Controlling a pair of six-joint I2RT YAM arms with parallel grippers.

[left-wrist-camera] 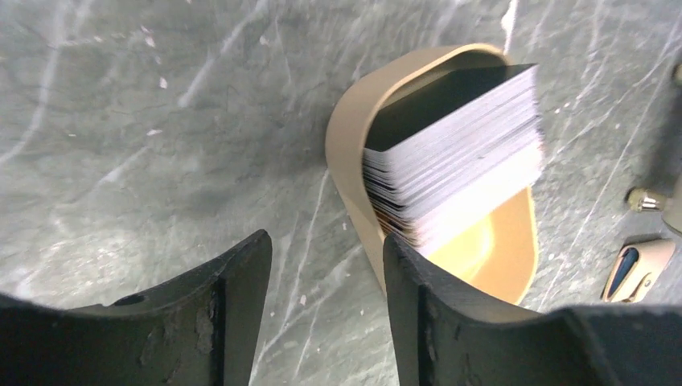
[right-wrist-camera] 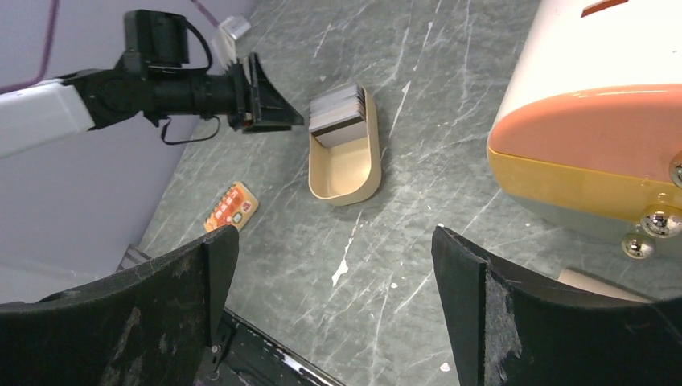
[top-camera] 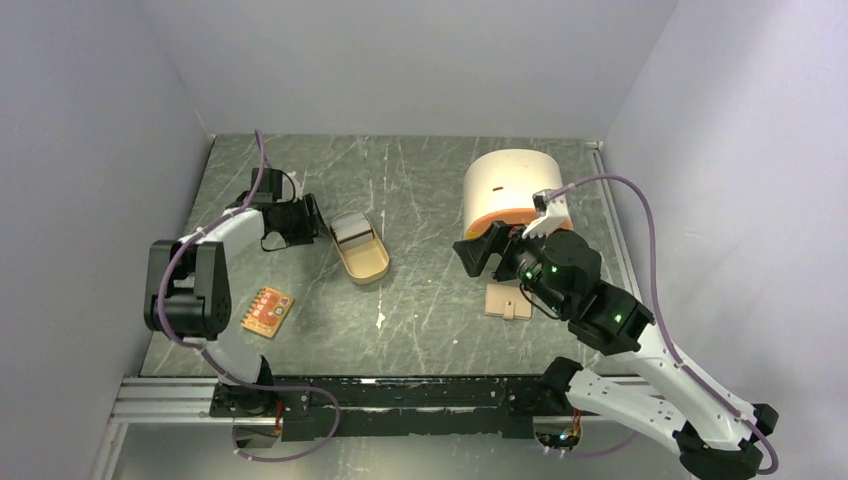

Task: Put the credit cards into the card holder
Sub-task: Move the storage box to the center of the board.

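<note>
A stack of whitish-grey credit cards [top-camera: 350, 231] with a dark top card stands in the far end of an oval tan tray [top-camera: 366, 266]. In the left wrist view the stack [left-wrist-camera: 458, 157] fills the tray's [left-wrist-camera: 347, 153] upper end. My left gripper [top-camera: 311, 217] is open and empty, just left of the tray, with one fingertip [left-wrist-camera: 402, 265] close beside its rim. The beige card holder [top-camera: 507, 301] lies flat near my right gripper [top-camera: 478, 256], which is open and empty above the table. A tan corner of the holder [right-wrist-camera: 597, 282] shows in the right wrist view. No light blue card is in view.
A large cream box with an orange front [top-camera: 510, 185] stands at the back right, close to my right arm; it also shows in the right wrist view [right-wrist-camera: 595, 121]. An orange-red dotted piece [top-camera: 267, 312] lies at the front left. Side walls close in the table.
</note>
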